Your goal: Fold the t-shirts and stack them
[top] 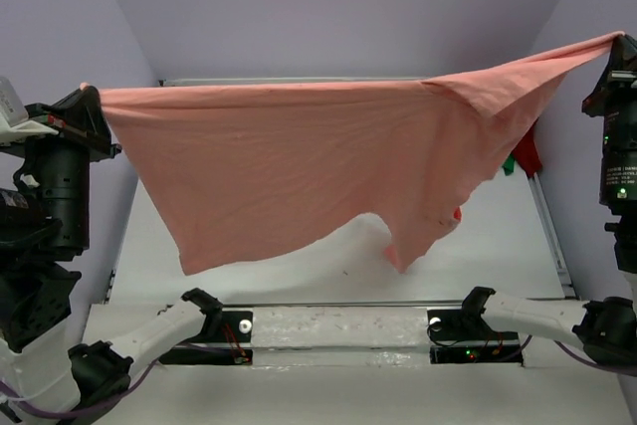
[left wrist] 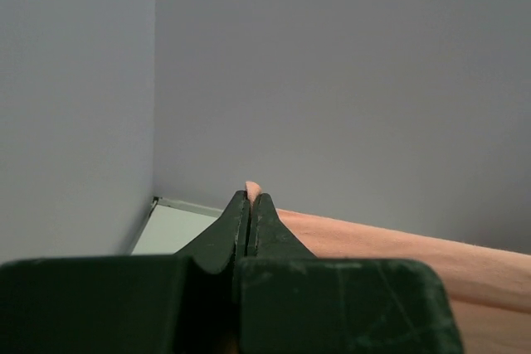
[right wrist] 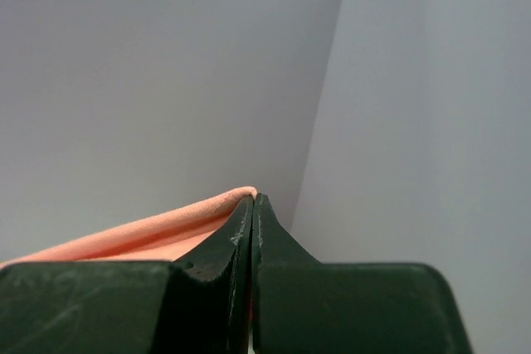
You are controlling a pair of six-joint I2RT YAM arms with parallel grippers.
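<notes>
A soft salmon-pink cloth t-shirt (top: 289, 176) hangs spread in the air above the white table (top: 299, 281), stretched like a banner between the two arms. The black-fingered left gripper (top: 90, 95), raised at the left edge of the top view, is pinched tight on one corner of the cloth. In the left wrist view its fingertips (left wrist: 237, 220) meet with no gap between them. A small nub of pink fabric shows just past them, and the shirt's upper edge runs away to the right. The right gripper (top: 621, 43) sits higher, at the upper right of the top view, and is clamped on the opposite corner. In the right wrist view the pink cloth comes in from the left and ends at its closed fingertips (right wrist: 241, 230). The shirt's upper edge is taut and rises from left to right. The lower edge sags unevenly, dropping lowest at the left and at a narrow dangling flap right of centre. That flap seems to hang clear of the table, though the angle makes this hard to judge. Behind the shirt's right part, near the table's right rail, a scrap of dark red cloth (top: 528, 153) and a bit of bright green cloth (top: 509, 165) peek out, mostly hidden. Pale lavender walls (top: 348, 7) enclose the table.
</notes>
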